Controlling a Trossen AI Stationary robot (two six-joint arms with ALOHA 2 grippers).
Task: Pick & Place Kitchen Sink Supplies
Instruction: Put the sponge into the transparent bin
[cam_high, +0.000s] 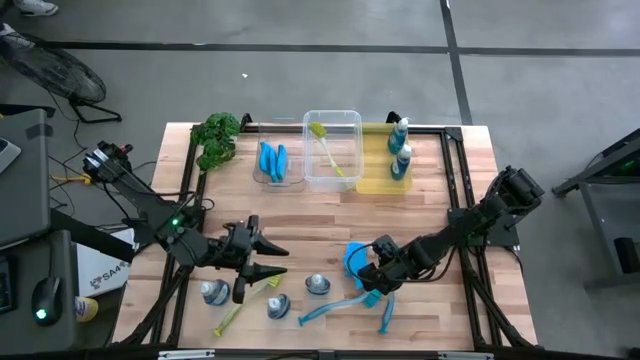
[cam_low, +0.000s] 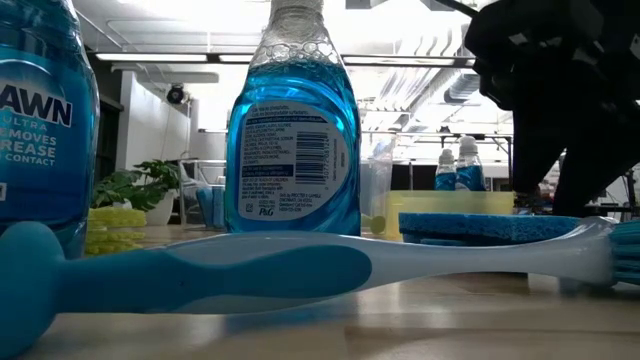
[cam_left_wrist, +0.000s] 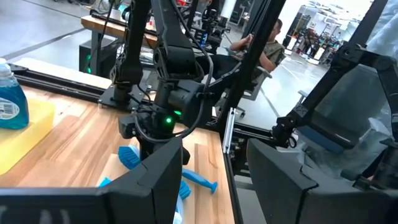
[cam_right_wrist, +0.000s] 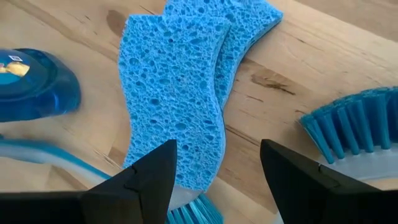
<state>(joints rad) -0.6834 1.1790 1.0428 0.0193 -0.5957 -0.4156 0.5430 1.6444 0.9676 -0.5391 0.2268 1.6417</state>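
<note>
Two blue sponges lie stacked on the wooden table. My right gripper hangs open just above their near end, pointing steeply down, with nothing between its fingers. Beside it lie two blue dish brushes; one brush head is close to the fingers. Three blue-liquid bottles stand near the front edge, next to a yellow-green brush. My left gripper is held level and open above the table's left front, pointing toward the right arm.
At the back stand a clear bin with sponges, a clear bin with a yellow-green brush and a yellow bin with two bottles. A leafy plant sits at the far left. A person sits beyond the table.
</note>
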